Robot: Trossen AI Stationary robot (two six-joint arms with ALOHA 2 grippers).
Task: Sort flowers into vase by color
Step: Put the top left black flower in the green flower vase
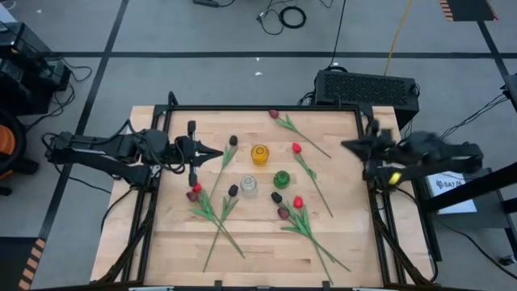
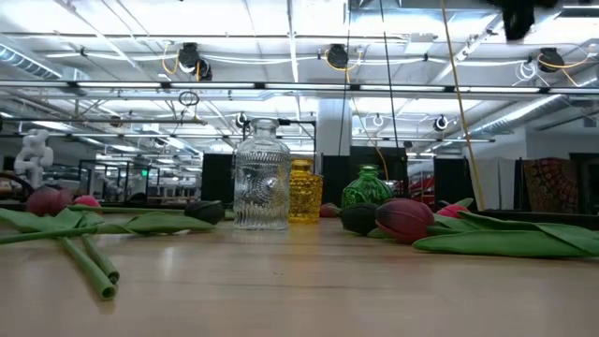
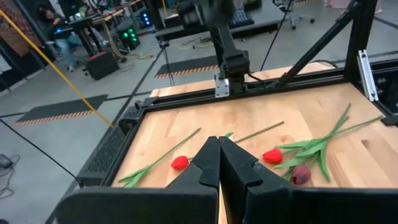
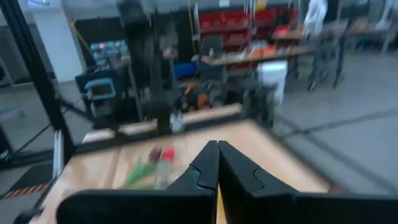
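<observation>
Several artificial tulips lie flat on the wooden table (image 1: 161,250). A maroon one (image 1: 274,114) and a red one (image 1: 296,148) lie toward the far right. A near-black one (image 1: 233,141) lies close to my left gripper. Red and maroon heads (image 1: 194,192) and a dark head (image 1: 233,191) lie at the left, and a dark, red and maroon cluster (image 1: 287,205) at the right. Three small vases stand mid-table: yellow (image 1: 259,154), clear (image 1: 249,186), green (image 1: 281,179). My left gripper (image 1: 216,152) is shut and hovers left of the yellow vase. My right gripper (image 1: 347,145) is shut at the table's right edge.
A black frame (image 1: 266,107) rims the table, and a black box (image 1: 367,87) sits beyond the far right corner. The near part of the table shows bare wood between the stems. In the low view a maroon tulip (image 2: 404,218) and green leaves (image 2: 510,239) lie in front of the vases.
</observation>
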